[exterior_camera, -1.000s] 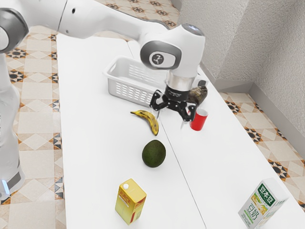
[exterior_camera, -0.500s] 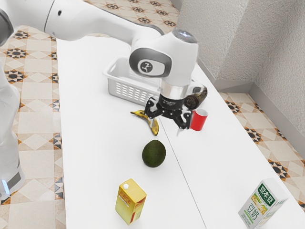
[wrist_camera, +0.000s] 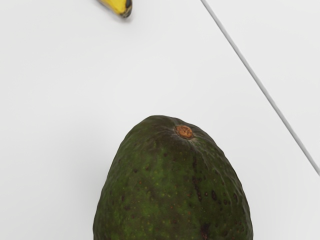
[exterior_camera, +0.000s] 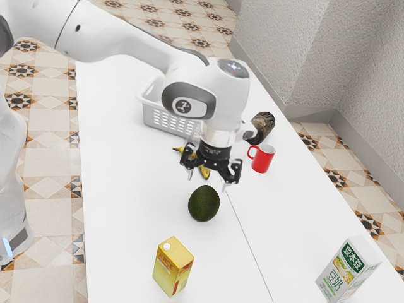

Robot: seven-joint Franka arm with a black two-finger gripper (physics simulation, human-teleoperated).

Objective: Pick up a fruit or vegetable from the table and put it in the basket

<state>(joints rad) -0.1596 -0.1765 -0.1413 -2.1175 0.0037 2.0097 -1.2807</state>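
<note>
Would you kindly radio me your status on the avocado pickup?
Tool open and empty, above the avocado. Avocado on the table, outside the basket. Nothing seen between tool and avocado; banana lies nearby.

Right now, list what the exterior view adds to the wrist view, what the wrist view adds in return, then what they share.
The exterior view adds my arm and open gripper, the basket, red mug, a dark object near it, the juice carton, the white carton, the tiled floor and the walls.
The wrist view adds the avocado's brown stem scar.
Both share the avocado, part of the banana, the table and its seam.
</note>
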